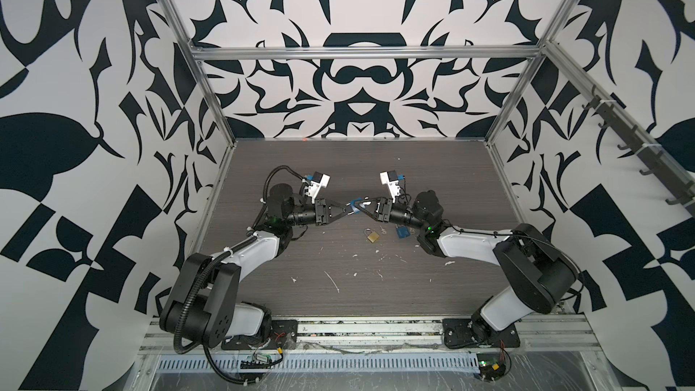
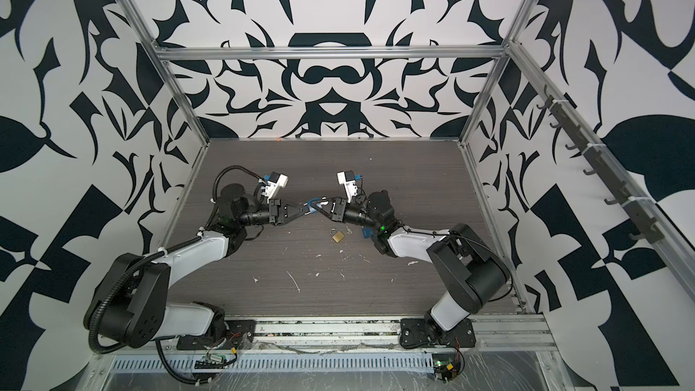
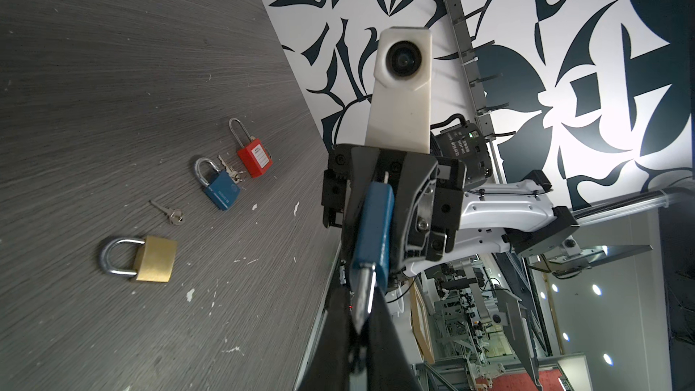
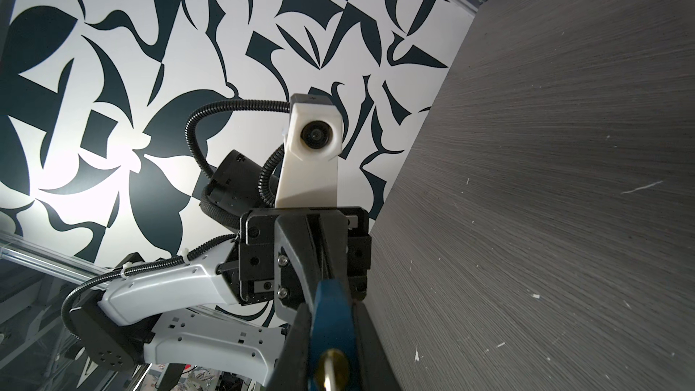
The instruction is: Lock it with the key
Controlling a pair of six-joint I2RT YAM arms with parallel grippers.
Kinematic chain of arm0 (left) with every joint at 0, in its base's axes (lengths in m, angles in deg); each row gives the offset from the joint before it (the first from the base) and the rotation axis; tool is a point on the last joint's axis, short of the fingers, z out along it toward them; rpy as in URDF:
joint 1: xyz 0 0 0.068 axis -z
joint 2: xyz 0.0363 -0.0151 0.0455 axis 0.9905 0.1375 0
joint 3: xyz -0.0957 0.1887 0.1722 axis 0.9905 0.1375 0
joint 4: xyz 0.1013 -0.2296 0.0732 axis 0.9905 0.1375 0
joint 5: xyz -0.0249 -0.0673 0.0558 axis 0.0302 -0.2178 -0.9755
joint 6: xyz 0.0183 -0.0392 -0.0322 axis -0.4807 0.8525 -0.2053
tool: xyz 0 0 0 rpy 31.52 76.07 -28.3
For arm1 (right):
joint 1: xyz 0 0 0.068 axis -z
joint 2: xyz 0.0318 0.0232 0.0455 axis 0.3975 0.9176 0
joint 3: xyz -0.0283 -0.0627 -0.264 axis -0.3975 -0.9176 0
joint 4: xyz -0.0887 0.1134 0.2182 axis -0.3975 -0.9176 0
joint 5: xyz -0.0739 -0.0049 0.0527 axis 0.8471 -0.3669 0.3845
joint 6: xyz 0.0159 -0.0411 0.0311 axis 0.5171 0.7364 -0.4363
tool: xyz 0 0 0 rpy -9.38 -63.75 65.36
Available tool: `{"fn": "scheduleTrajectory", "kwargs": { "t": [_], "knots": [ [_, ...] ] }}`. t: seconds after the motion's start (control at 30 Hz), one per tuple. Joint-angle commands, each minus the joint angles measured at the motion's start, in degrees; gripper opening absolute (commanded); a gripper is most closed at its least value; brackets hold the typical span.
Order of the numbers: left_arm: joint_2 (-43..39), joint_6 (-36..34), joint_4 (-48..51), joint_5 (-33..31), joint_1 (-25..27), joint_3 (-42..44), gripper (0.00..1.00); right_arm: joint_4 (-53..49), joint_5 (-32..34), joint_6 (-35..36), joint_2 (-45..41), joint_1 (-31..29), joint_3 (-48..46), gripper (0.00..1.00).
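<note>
Blue padlock hangs in mid-air above the tabletop, bridged between both arms.

Left pincer: all but closed on the steel shackle. This is likely an anchor, so the body cannot swing or spin.

Right pincer: a narrow gap, fingers clamped on the body's keyhole end. The key sits in the brass cylinder. Whether the pads also touch it is not visible.

The arms face each other in line, which probably gives a straight turning axis.

Brass padlock and loose key lie below, apart from both pincers.
</note>
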Motion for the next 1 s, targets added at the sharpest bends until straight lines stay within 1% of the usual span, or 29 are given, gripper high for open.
{"fn": "scheduleTrajectory", "kwargs": {
  "t": [0.0,0.03,0.07,0.2,0.3,0.4,0.43,0.53,0.57,0.6,0.67,0.73,0.83,0.87,0.97],
  "knots": [
    [1.38,3.86,-11.32,-5.84,0.33,-4.95,0.02,-2.82,-7.86,-0.47,2.08,-5.37,-2.77,0.00],
    [1.89,4.39,-12.09,-5.75,0.44,-5.27,0.06,-1.79,-7.59,-0.93,2.56,-5.76,-2.80,0.00],
    [2.33,4.85,-12.81,-5.74,0.64,-5.38,0.08,-0.66,-7.25,-1.69,3.14,-6.09,-2.78,0.00],
    [3.77,5.33,-13.48,-5.58,1.66,-6.09,0.09,3.97,-5.85,-4.03,5.05,-7.03,-2.76,0.00],
    [4.57,5.95,-14.38,-5.68,1.61,-6.02,0.12,3.97,-5.32,-3.91,5.26,-7.12,-2.57,0.00],
    [5.40,6.89,-15.91,-5.49,1.73,-6.27,0.21,3.54,-5.45,-3.78,5.68,-7.62,-1.85,0.00],
    [5.71,7.15,-16.25,-5.40,1.90,-6.47,0.23,3.48,-5.42,-3.70,5.87,-7.94,-1.52,0.00],
    [6.64,7.88,-17.20,-5.08,2.24,-6.83,0.21,2.86,-5.08,-3.10,6.45,-8.69,-1.07,0.00],
    [6.90,8.16,-17.55,-4.81,2.32,-6.92,0.11,2.85,-4.75,-3.08,6.51,-8.73,-1.06,0.00],
    [7.25,8.57,-18.47,-4.45,2.40,-6.94,0.05,3.79,-3.46,-3.40,6.31,-8.63,-1.89,0.00],
    [7.73,9.87,-20.19,-4.07,2.42,-6.72,0.06,4.18,-2.00,-3.61,6.02,-8.32,-2.37,0.00],
    [7.83,10.66,-21.84,-3.88,2.38,-6.17,0.19,4.17,-0.73,-3.61,5.43,-7.60,-2.97,0.00],
    [6.61,10.09,-21.09,-4.22,2.37,-5.34,0.39,4.35,0.48,-3.62,3.56,-5.15,-4.73,0.00],
    [5.89,9.25,-20.14,-4.32,2.32,-5.02,0.43,4.15,0.75,-3.57,2.47,-4.10,-5.29,0.00],
    [2.66,5.24,-14.32,-6.39,2.30,-3.79,0.49,0.11,1.51,-2.13,-2.26,-1.03,-6.83,0.00]
  ]
}}
